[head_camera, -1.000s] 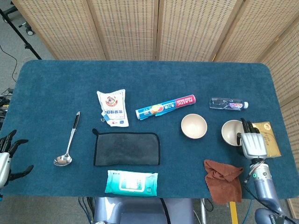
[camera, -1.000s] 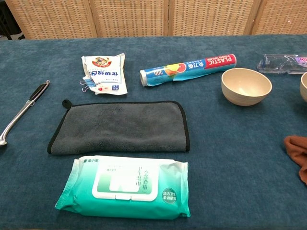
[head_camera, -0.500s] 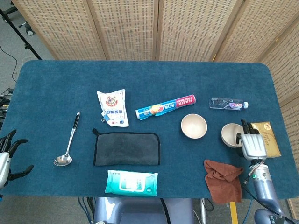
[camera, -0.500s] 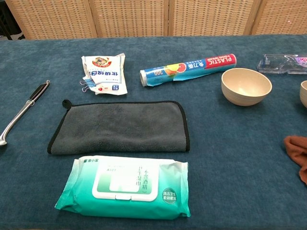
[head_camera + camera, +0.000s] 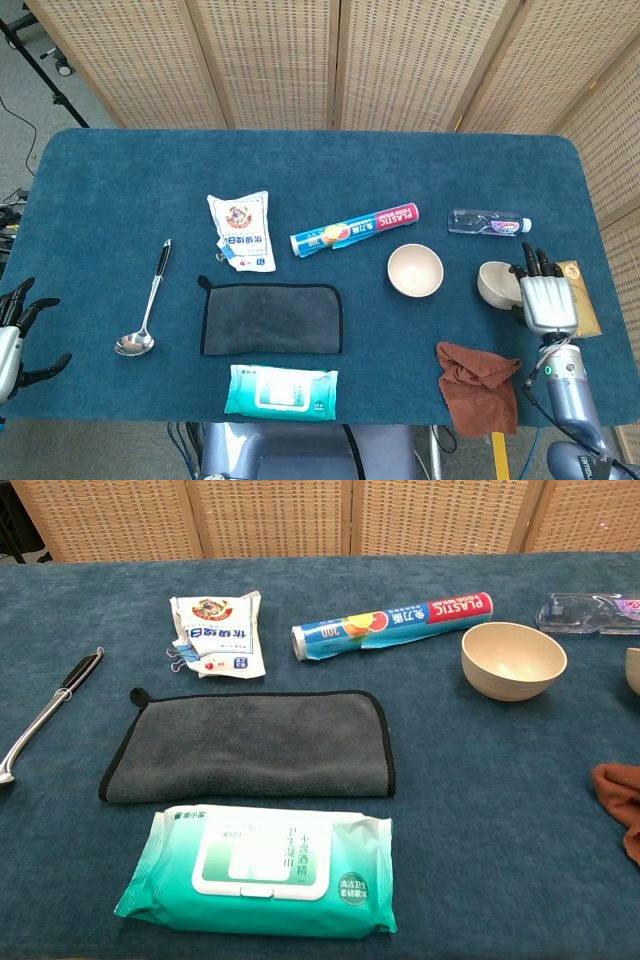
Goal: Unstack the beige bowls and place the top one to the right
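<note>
Two beige bowls stand apart on the blue table. One bowl (image 5: 415, 270) (image 5: 512, 660) sits upright right of centre. The other bowl (image 5: 495, 283) is further right and looks tilted; only a sliver of it (image 5: 634, 670) shows at the chest view's right edge. My right hand (image 5: 545, 298) is against this bowl's right side and grips its rim, fingers pointing away from me. My left hand (image 5: 15, 335) hangs at the table's front left edge, fingers spread and holding nothing.
A plastic-wrap roll (image 5: 354, 228) and a water bottle (image 5: 489, 223) lie behind the bowls. A brown cloth (image 5: 478, 385) lies in front of my right hand, a tan packet (image 5: 578, 300) beside it. A grey towel (image 5: 271, 318), wipes (image 5: 280, 391), a ladle (image 5: 148, 302) and a snack bag (image 5: 241, 231) are to the left.
My right hand has shifted a little to the right with the right-hand bowl, which now looks more tilted. The left hand and the other bowl have not moved.
</note>
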Robot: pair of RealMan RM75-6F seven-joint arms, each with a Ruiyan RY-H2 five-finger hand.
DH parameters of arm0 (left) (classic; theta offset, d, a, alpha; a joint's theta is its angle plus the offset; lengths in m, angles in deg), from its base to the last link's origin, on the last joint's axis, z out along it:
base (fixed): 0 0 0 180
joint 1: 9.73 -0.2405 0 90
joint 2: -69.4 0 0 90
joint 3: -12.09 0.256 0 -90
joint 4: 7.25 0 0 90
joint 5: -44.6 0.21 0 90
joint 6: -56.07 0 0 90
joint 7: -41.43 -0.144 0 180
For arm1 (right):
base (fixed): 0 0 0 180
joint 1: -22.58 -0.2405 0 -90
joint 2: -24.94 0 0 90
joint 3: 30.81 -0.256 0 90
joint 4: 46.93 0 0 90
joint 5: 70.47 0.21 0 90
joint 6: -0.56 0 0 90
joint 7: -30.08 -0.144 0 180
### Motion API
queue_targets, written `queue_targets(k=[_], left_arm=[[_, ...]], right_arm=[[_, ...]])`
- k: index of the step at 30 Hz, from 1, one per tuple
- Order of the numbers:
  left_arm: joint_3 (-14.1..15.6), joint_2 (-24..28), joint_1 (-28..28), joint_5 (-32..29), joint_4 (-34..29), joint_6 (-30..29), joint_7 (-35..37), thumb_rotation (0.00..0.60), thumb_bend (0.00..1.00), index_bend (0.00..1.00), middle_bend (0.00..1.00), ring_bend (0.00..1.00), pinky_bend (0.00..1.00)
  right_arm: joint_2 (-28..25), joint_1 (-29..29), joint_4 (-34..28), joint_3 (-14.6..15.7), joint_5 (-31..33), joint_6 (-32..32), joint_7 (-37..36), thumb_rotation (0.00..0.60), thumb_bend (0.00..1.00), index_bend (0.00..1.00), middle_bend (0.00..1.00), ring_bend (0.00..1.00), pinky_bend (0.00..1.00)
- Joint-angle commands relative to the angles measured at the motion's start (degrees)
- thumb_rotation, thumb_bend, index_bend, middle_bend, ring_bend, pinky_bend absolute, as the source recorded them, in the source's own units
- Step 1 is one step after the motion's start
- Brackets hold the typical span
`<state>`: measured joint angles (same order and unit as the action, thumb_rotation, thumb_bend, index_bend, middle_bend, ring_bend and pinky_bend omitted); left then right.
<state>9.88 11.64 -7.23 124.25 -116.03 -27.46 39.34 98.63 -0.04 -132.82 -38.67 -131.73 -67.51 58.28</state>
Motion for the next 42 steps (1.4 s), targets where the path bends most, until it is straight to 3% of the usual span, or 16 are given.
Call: queue_targets(k=[1, 14, 21, 27, 32, 42], left_arm=[[0.0, 0.0, 0.0, 0.0, 0.0, 0.0, -0.1, 0.600, 0.18, 0.26, 0.00, 0.00, 0.05], [0.0, -0.1, 0.1, -0.1, 0.1, 0.1, -0.2, 0.600, 0.18, 0.26, 0.00, 0.00, 0.05], [0.1, -0.2, 0.1, 0.1, -0.1, 0.2, -0.5, 0.600, 0.18, 0.26, 0.00, 0.00, 0.05], [0.3, -0.1, 0.0, 0.7, -0.3, -0.1, -0.3, 0.600, 0.18, 0.26, 0.00, 0.00, 0.05], [0.2, -0.2, -0.1, 0.8, -0.2, -0.5, -0.2, 0.600, 0.18, 0.26, 0.00, 0.00, 0.05], [-0.2, -1.1, -0.1, 0.6, 1.1, -0.9, -0.1, 0.600, 0.18, 0.26, 0.00, 0.00, 0.05]], right_arm=[[-1.6, -0.6, -2.1, -0.2, 1.2, 0.8, 2.3, 0.600, 0.31, 0.25, 0.00, 0.00, 0.21], [-5.7, -1.7, -8.3, 0.1, 6.4, 1.6, 9.2, 0.600, 0.31, 0.25, 0.00, 0.00, 0.21], [-9.9, -2.5, -14.5, -0.4, 8.9, -0.1, 13.2, 0.600, 0.31, 0.25, 0.00, 0.00, 0.21], [-12.9, -1.2, -19.6, 1.1, 8.4, -2.9, 14.7, 0.600, 0.31, 0.25, 0.00, 0.00, 0.21], [-13.6, 2.0, -23.5, 3.0, 2.2, -6.9, 9.9, 0.600, 0.31, 0.25, 0.00, 0.00, 0.21], [-13.5, 10.3, -25.5, 6.4, -6.9, -15.4, -1.8, 0.600, 0.31, 0.25, 0.00, 0.00, 0.21]])
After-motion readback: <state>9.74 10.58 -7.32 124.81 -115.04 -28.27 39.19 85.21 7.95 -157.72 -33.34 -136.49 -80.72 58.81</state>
